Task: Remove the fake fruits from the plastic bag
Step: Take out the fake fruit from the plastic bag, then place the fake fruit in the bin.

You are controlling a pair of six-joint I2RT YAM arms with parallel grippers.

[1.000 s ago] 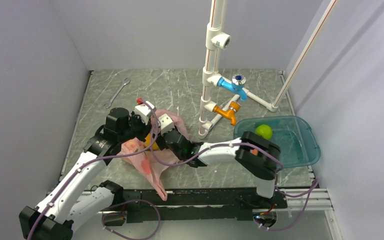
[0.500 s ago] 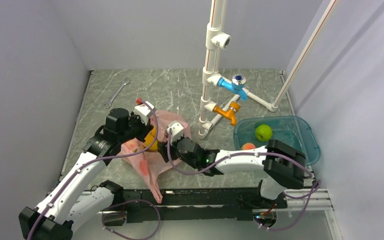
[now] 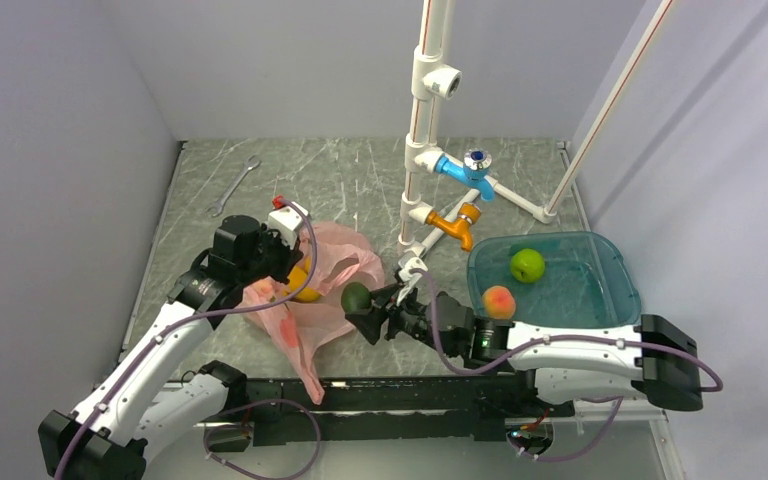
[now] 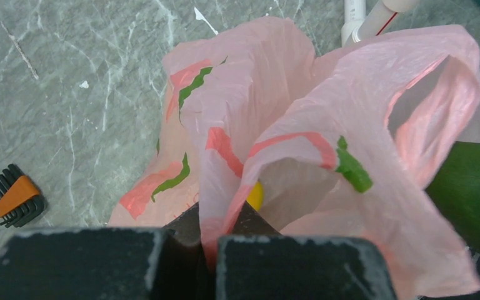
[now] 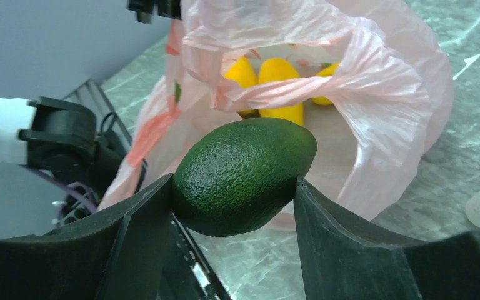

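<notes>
The pink plastic bag [image 3: 320, 280] lies left of centre on the table. My left gripper [image 3: 282, 262] is shut on its rim and holds it up; the pinched film [image 4: 215, 219] shows between the jaws in the left wrist view. My right gripper [image 3: 362, 312] is shut on the dark green avocado [image 3: 356, 297], held just outside the bag's mouth; the avocado [image 5: 244, 175] shows in the middle of the right wrist view. Yellow mangoes [image 5: 280, 81] lie inside the bag [image 5: 375, 106]. A green apple [image 3: 527, 264] and a pink-orange peach [image 3: 498, 301] sit in the teal tub [image 3: 620, 300].
A white pipe stand [image 3: 422, 150] with a blue tap [image 3: 468, 170] and an orange tap [image 3: 455, 225] stands behind the tub. A wrench [image 3: 233, 186] lies at the back left. A small set of black hex keys in an orange holder [image 4: 14, 195] lies on the table left of the bag.
My right gripper has drawn back out of the bag to the right with the avocado in it. The left gripper still holds the bag's rim.
</notes>
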